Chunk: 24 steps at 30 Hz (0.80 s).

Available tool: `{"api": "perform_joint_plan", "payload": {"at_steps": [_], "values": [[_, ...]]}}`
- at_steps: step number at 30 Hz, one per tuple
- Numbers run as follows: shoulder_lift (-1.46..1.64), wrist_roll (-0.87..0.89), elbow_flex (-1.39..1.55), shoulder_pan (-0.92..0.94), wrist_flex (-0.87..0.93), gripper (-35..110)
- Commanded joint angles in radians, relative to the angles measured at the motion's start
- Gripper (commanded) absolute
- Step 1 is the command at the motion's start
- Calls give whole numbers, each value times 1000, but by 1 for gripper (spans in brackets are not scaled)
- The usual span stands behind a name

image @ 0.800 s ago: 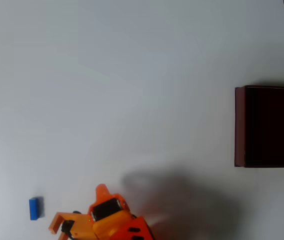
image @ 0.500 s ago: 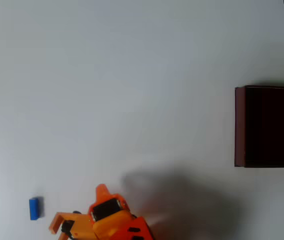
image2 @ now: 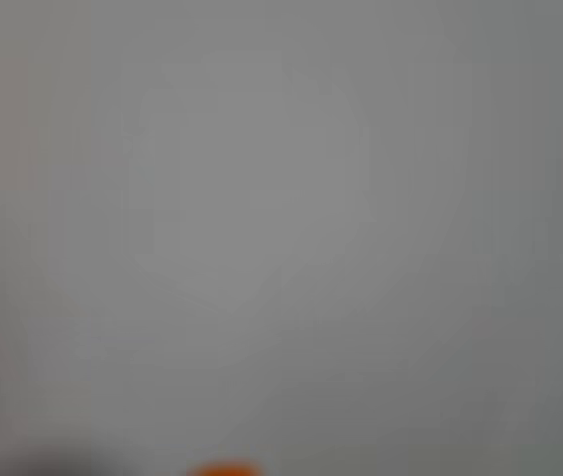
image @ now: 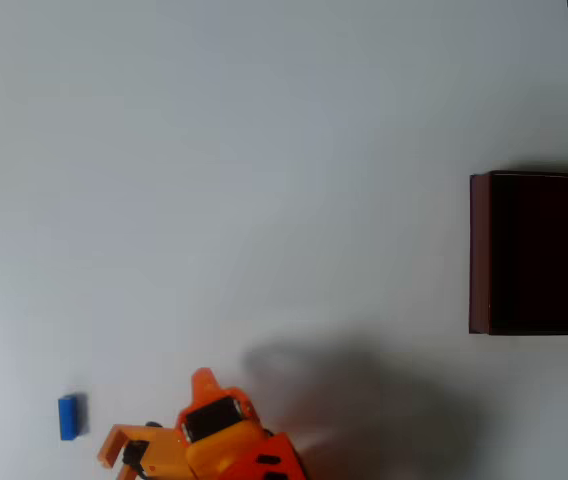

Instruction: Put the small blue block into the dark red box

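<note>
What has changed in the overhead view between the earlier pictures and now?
Nothing has visibly changed. The orange gripper is in the same place at the bottom edge, holding nothing. The small blue block lies on the white table to the gripper's left as before, apart from it, and the dark red box has not moved from the right edge.

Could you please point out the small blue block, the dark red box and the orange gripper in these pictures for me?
small blue block (image: 68,417): overhead view, middle of its top face.
dark red box (image: 480,252): overhead view, on its left wall.
gripper (image: 122,454): overhead view, between its orange fingertips.
</note>
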Motion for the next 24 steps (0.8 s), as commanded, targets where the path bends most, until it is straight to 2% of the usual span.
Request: {"api": "perform_joint_plan", "payload": {"at_steps": [1, 17, 20, 24], "values": [[11, 14, 6, -25, 8, 0], [11, 35, 6, 28, 8, 0], [11, 187, 9, 64, 5, 0], [11, 520, -9, 110, 28, 0]]}}
